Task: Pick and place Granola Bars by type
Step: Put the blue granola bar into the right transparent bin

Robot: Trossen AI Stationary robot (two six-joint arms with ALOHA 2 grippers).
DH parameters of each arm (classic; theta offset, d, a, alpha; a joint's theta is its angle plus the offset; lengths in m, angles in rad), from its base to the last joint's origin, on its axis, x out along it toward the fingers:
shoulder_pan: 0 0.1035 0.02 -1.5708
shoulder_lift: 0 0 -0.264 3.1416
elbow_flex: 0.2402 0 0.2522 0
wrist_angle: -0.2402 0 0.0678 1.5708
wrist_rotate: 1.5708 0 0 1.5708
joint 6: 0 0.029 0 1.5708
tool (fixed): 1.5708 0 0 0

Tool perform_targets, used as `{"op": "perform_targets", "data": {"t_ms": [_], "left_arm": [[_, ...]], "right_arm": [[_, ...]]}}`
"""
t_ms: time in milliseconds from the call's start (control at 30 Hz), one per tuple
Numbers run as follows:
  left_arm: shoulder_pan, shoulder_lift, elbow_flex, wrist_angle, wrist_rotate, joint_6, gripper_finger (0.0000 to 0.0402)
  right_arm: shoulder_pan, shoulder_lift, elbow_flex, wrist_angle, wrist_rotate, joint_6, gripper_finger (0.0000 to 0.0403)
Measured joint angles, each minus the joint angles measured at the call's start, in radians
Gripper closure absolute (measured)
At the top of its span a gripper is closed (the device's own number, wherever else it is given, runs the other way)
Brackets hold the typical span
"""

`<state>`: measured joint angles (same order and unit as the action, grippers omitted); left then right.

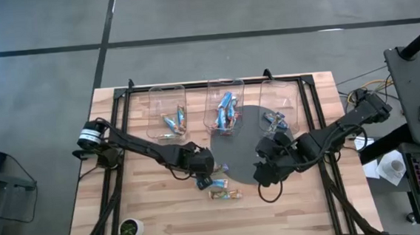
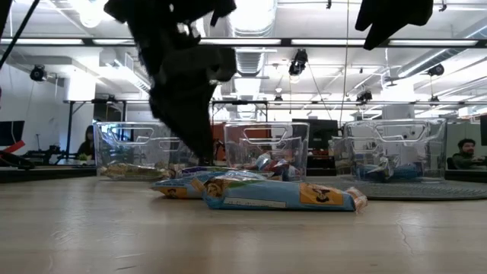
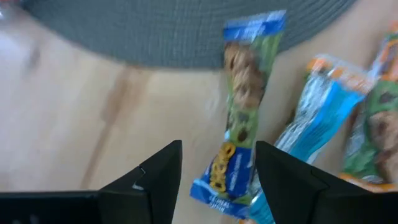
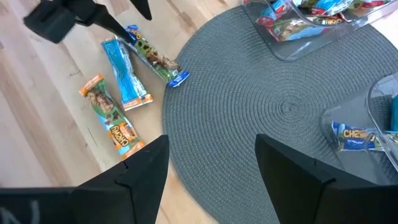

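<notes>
While I watch from overhead, my left gripper (image 1: 204,179) hangs low over three loose granola bars (image 1: 216,187) on the wooden tabletop (image 1: 165,224), beside the edge of a round grey mat (image 1: 243,141). Its fingers (image 3: 158,177) stand apart, straddling the end of a blue-ended bar (image 3: 239,118) without closing on it. A light-blue bar (image 4: 126,78) and an orange-ended bar (image 4: 111,118) lie beside that one. My right gripper (image 1: 264,174) hovers over the mat's near edge, fingers (image 4: 140,174) spread and empty. Three clear bins (image 1: 166,111) at the far side hold more bars.
</notes>
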<state>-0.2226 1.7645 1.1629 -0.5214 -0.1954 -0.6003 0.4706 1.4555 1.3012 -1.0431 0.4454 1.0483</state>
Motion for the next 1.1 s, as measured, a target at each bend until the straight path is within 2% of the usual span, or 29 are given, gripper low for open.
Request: {"op": "perform_targets", "data": {"t_ms": [200,400,600,700,800,933,1033,1100], "left_arm": [[-0.006,0.000,-0.084,0.123,0.063,-0.106,0.0215],[-0.018,0.009,-0.118,0.203,0.065,-0.106,0.0215],[-0.020,0.020,-0.140,0.187,-0.012,-0.123,0.0216],[-0.021,0.020,-0.139,0.193,-0.016,-0.123,0.0221],[-0.021,0.020,-0.139,0.191,-0.032,-0.123,0.0245],[-0.021,0.020,-0.139,0.199,-0.032,-0.129,0.0300],[-0.024,0.012,-0.139,0.209,-0.021,-0.132,0.0341],[-0.032,-0.007,-0.133,0.219,-0.002,-0.125,0.0361]], "right_arm": [[0.001,0.000,0.000,0.000,0.025,0.000,0.0172],[0.001,0.000,-0.002,0.000,0.044,-0.001,0.0172],[0.001,0.000,-0.002,0.000,0.066,-0.001,0.0172],[0.001,0.000,-0.002,0.000,0.084,0.000,0.0172],[0.001,0.000,-0.002,0.002,0.120,0.026,0.0172],[0.004,0.000,-0.002,0.007,0.154,0.064,0.0175],[0.004,0.000,-0.002,0.014,0.138,0.061,0.0180],[0.004,0.000,-0.003,0.043,0.106,0.004,0.0185]]}}
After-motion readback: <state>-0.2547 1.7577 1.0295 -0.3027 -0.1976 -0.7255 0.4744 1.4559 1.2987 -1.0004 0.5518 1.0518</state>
